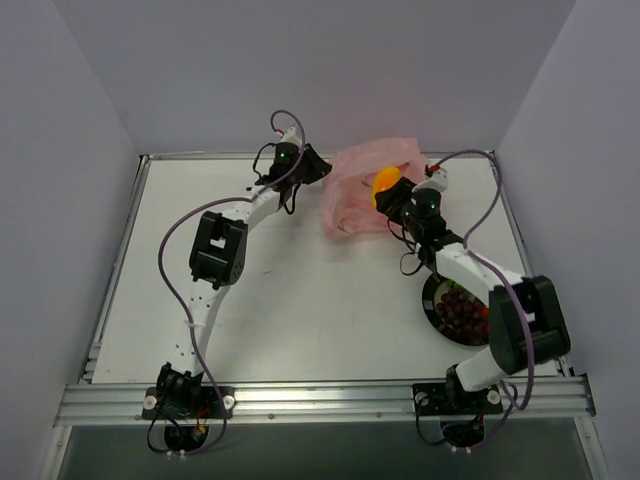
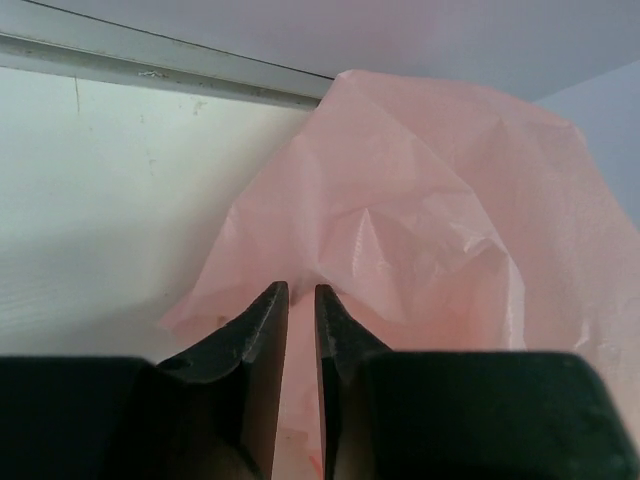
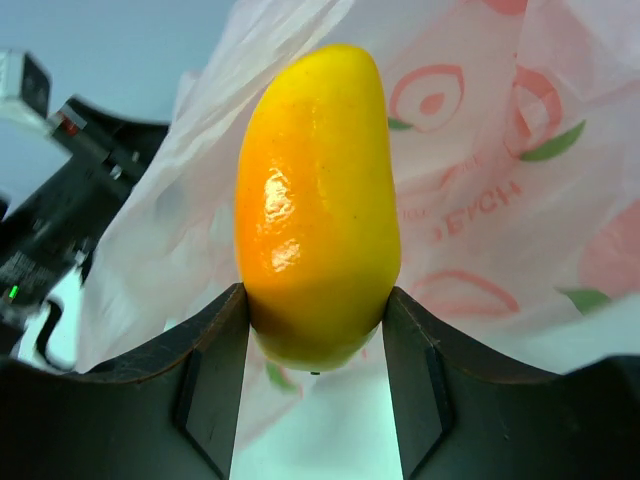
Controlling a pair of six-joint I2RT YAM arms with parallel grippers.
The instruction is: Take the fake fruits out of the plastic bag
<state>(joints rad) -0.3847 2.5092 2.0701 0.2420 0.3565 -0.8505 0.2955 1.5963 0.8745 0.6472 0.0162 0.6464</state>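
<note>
The pink plastic bag [image 1: 352,190] lies crumpled at the back of the table. My left gripper [image 1: 321,170] is at its left edge, jaws nearly together with nothing between them. My right gripper [image 1: 393,196] is shut on the orange-yellow mango [image 1: 385,184] and holds it above the bag's right part. In the right wrist view the mango [image 3: 315,190] stands upright between the fingers [image 3: 215,350], with the bag [image 3: 500,150] behind it. The purple grape bunch [image 1: 463,310] lies on the plate. The green fruit is not in view.
The round black-rimmed plate [image 1: 431,302] sits at the right, partly under my right arm. A metal rail [image 2: 150,72] runs along the table's back edge, and grey walls enclose the table on three sides.
</note>
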